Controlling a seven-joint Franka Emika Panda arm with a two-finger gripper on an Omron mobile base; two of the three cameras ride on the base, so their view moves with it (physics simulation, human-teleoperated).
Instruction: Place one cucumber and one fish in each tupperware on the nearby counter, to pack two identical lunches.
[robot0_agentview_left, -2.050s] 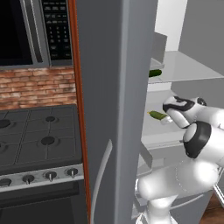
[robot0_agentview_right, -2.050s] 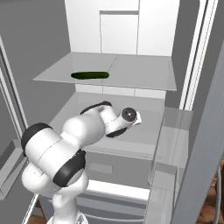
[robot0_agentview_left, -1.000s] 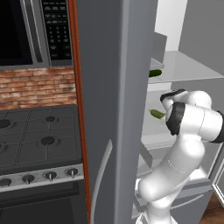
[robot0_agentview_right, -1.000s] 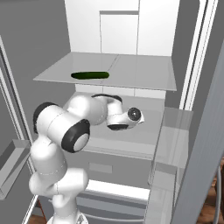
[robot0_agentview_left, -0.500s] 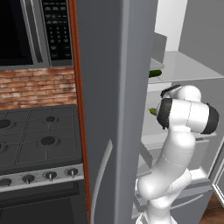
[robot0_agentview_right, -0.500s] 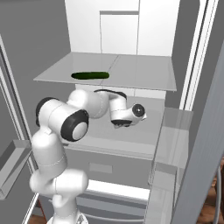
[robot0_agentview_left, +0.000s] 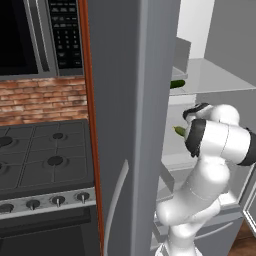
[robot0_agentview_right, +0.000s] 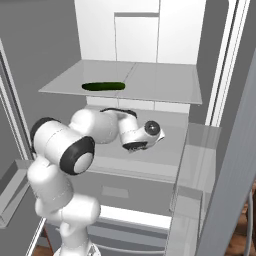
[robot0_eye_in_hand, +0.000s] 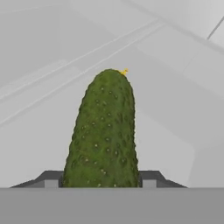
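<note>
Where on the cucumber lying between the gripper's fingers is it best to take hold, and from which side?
Grip the cucumber across its thick middle, from above with a finger on each long flank: it lies lengthwise between the fingertips, so the narrow width fits the jaws.

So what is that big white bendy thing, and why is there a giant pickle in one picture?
The white bendy thing is a robot arm reaching into an open fridge. Two pictures come from cameras riding on the robot's base, one behind it on the left, one on the right. The left one also sees a stove and a microwave. The third camera sits on the robot's hand, so things look huge. The "pickle" is a cucumber held above a fridge shelf. It sits right between the two fingers of the end effector, which look like they are squeezing onto it. A second cucumber lies on the shelf above.
</note>
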